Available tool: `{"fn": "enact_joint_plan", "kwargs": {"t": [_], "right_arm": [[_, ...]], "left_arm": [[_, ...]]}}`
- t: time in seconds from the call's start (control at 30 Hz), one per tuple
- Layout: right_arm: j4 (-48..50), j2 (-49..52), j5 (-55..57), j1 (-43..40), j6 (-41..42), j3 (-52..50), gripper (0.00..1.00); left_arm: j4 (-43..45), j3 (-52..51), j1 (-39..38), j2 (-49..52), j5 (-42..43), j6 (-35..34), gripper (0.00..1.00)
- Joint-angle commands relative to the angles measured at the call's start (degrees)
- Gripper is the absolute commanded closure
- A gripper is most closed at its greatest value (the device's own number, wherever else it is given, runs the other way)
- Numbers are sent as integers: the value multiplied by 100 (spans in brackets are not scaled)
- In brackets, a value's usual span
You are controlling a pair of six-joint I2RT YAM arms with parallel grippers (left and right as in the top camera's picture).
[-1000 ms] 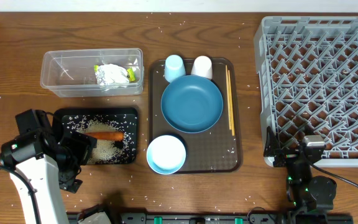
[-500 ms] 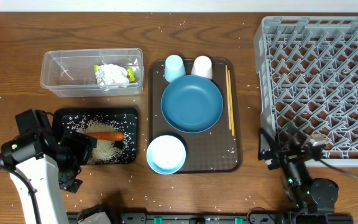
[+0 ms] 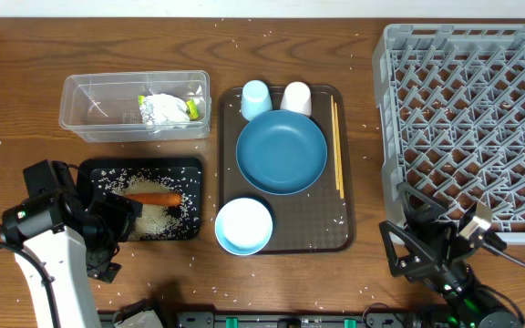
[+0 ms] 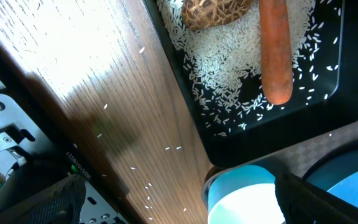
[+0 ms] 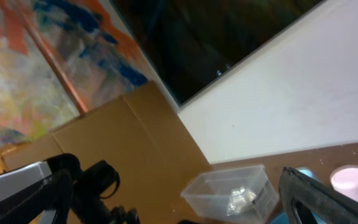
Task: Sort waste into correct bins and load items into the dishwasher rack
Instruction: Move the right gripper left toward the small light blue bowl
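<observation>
- Right now the waste looks dealt with to me: the wrapper (image 3: 164, 109) lies in the clear tub (image 3: 85, 114) at the far left. The carrot (image 3: 156, 198), the brown lump (image 4: 216, 12) and the rice (image 4: 229, 68) lie in the black tray (image 3: 194, 164) just near of it.
- So I judge that loading is what remains. The plate (image 3: 282, 153), bowl (image 3: 243, 225), light-blue cup (image 3: 255, 98), white cup (image 3: 296, 97) and chopsticks (image 3: 337, 150) all sit on the brown serving tray (image 3: 326, 232) in the middle. The rack (image 3: 472, 128) on the right holds nothing that I can see.
- My right gripper (image 3: 413, 239) hangs at the near right, jaws spread and empty, just off the rack's near-left corner. Everything to load lies left of it and, except for the bowl, farther away.
- Closest to it are the chopsticks. They lie along the serving tray's right edge, long axis running near to far, so I would want the jaws closing across them, left to right.
- My left gripper (image 3: 124, 217), also wide open and holding nothing, hovers over the near-left part of the black tray. The bowl, at the serving tray's near-left corner, is the item nearest that arm, but the rack is well apart from it.
- On balance I take the right arm as the better placed.
</observation>
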Motion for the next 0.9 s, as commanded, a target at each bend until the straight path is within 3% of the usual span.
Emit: {"fn": "enact_joint_plan", "kwargs": {"t": [0.0, 0.4, 0.67, 0.87], "right_arm": [[-358, 262, -173, -26, -424, 629, 1], [-492, 3202, -1272, 415, -1290, 2573, 1], [-741, 5528, -1132, 2629, -2677, 3786, 1], [-2608, 6970, 404, 4312, -4015, 4717, 1]], "left_arm": [[-15, -4, 31, 11, -57, -72, 2], [-13, -4, 31, 11, -57, -72, 2], [-13, -4, 31, 11, -57, -72, 2], [-13, -4, 31, 11, -57, -72, 2]]}}
